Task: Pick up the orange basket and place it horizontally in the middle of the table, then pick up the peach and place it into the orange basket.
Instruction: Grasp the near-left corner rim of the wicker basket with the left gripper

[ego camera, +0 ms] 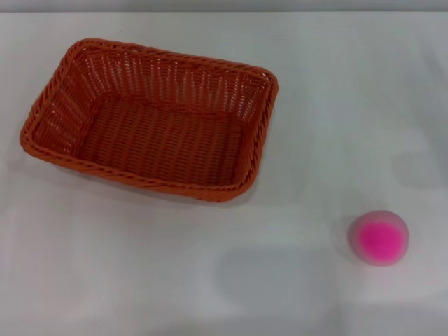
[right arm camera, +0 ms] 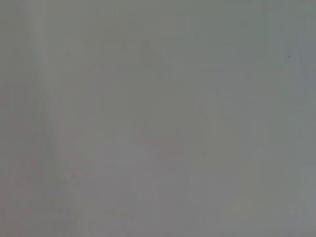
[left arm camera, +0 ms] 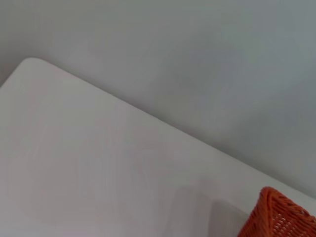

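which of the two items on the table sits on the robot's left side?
The orange basket, empty and skewed, sits left and farther back; the peach sits near right. No grippers in view.

backdrop: plain grey wall (left arm camera: 207, 64) | beyond table edge

Large rectangular orange woven basket (ego camera: 150, 119) on plain white table (ego camera: 140, 280), tilted, seemingly empty; small round pink toy peach (ego camera: 379, 238) well apart at its four o'clock.
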{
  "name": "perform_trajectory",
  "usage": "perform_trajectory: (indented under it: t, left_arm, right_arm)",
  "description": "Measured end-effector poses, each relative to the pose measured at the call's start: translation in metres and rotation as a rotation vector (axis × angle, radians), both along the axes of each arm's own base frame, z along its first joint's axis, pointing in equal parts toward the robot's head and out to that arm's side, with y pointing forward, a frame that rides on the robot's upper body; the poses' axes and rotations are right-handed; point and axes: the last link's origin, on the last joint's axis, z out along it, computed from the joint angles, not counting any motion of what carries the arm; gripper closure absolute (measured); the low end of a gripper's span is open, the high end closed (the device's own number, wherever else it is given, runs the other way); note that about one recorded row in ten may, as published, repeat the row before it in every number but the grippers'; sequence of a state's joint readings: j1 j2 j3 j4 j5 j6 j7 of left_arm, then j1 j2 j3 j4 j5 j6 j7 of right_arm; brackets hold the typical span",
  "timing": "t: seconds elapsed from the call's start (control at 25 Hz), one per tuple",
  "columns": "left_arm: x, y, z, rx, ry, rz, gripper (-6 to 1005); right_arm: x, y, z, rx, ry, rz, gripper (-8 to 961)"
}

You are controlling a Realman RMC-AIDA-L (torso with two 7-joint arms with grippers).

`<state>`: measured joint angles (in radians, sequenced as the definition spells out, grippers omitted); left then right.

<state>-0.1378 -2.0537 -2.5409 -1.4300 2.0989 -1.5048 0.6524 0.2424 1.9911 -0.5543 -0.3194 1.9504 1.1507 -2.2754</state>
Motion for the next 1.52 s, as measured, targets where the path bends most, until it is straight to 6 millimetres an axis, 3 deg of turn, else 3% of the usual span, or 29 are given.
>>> perform_trajectory:
  t: [0.32,1.04,1.52]
  left_arm:
    - [0.014,0.013,0.013,-0.084,0.016,0.037,245]
    - [0.08,0.072,0.042,-0.241,0.22,0.007,244]
    - [0.107,0.084,0.042,-0.323,0.234,-0.057,245]
  right_arm:
    - [0.004,-0.004,0.001,-0.007,0.008,-0.014,77]
    - [0.008,-0.007,0.001,-0.053,0.035,-0.035,77]
    - [0.015,-0.014,0.007,-0.054,0.017,-0.051,77]
